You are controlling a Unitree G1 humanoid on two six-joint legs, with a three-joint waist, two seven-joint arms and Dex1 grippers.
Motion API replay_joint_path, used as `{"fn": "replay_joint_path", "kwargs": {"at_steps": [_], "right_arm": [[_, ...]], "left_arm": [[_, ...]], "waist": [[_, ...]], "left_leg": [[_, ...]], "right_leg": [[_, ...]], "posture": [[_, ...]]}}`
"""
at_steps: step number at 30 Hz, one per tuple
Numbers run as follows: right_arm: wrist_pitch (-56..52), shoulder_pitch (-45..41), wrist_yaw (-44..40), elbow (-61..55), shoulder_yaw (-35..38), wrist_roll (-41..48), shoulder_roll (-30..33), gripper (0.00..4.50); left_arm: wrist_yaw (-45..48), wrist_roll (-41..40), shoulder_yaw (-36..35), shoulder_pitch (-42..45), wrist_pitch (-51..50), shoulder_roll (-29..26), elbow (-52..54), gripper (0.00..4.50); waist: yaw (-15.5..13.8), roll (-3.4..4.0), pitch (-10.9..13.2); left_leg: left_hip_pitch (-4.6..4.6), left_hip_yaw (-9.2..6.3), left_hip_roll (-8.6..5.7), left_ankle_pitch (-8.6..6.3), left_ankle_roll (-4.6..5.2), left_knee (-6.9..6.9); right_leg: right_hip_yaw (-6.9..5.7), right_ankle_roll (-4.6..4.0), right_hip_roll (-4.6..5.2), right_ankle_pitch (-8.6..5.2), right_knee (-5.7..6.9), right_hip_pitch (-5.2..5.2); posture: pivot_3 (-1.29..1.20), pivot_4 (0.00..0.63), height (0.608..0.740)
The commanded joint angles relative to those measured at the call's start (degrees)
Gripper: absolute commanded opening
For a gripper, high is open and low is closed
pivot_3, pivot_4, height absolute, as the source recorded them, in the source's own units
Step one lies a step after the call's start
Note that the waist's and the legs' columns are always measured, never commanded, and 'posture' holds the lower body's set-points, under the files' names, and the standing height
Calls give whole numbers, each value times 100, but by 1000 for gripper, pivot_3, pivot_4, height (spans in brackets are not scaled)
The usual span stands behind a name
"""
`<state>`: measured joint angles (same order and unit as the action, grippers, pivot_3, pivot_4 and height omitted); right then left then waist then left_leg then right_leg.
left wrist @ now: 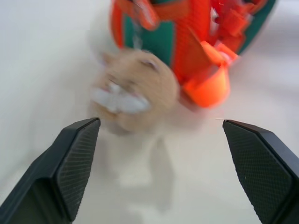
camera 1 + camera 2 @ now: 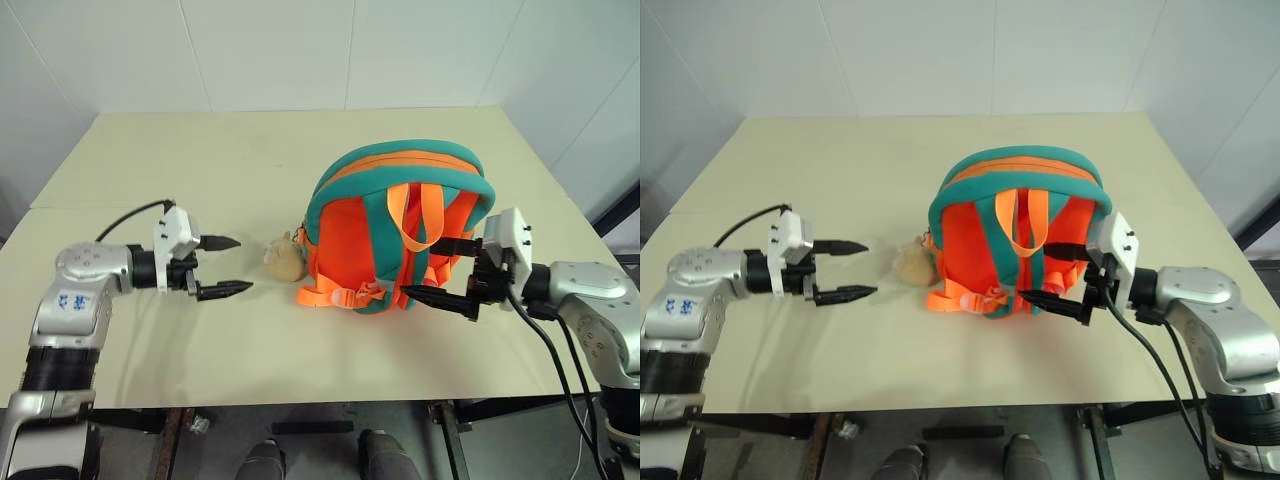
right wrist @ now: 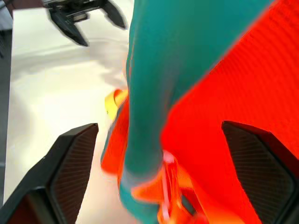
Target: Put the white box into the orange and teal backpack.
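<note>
Two grippers are being held over the table [image 2: 150, 360], one on each side of the orange and teal backpack [image 2: 400, 225], and both sets of jaws are standing wide open with nothing between them. The backpack is standing right of the table's middle, strap side facing the near edge, its teal-rimmed top up and its buckles toward the near edge. The left gripper [image 2: 222, 267] is hovering to the left, apart from the pack, its jaws pointing at the tan plush toy [image 2: 284, 259] that is lying just beside the pack's left flank. The right gripper [image 2: 438, 271] is hanging close against the pack's near right corner, by the strap ends; whether a fingertip is touching fabric cannot be told.

A white box is not being seen on the table, and the pack is looking full and rounded, so the box is judged to be already inside, though that cannot be confirmed, since neither the box nor the opening is being shown.

If so, the step in hand is judged to be a clean release. Both jaws should be kept fully spread while being drawn outward, so that no webbing or buckle is being snagged. On the right side, the loose orange straps are the likeliest thing to be caught. On the left, the toy should not be dragged, since it is attached to the pack.
</note>
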<state>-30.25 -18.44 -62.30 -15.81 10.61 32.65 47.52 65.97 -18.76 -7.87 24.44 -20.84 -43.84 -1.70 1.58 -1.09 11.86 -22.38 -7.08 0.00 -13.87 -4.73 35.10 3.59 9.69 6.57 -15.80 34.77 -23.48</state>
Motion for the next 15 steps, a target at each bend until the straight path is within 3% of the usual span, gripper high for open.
{"fn": "replay_joint_path", "kwargs": {"at_steps": [1,8,15], "right_arm": [[461,225,-186,409,437,-132,210,4500],[1598,-39,-234,1856,639,-659,342,4500],[1926,-54,-105,2093,551,-819,213,4500]], "left_arm": [[-273,-267,-295,-266,2,35,614,4490],[-469,-454,-327,-702,37,17,1046,4490],[-599,-519,-394,-952,18,-78,1229,4490]], "waist": [[-13,-3,1],[27,-3,2],[17,-2,2]], "left_leg": [[0,0,0,0,0,2],[6,10,1,5,3,5],[9,13,5,5,3,1]], "right_leg": [[0,-1,0,0,-1,2],[1,-14,1,12,-30,14],[3,-11,0,13,-27,12]], "posture": [[0,150,740],[0,150,740],[0,150,740]]}}
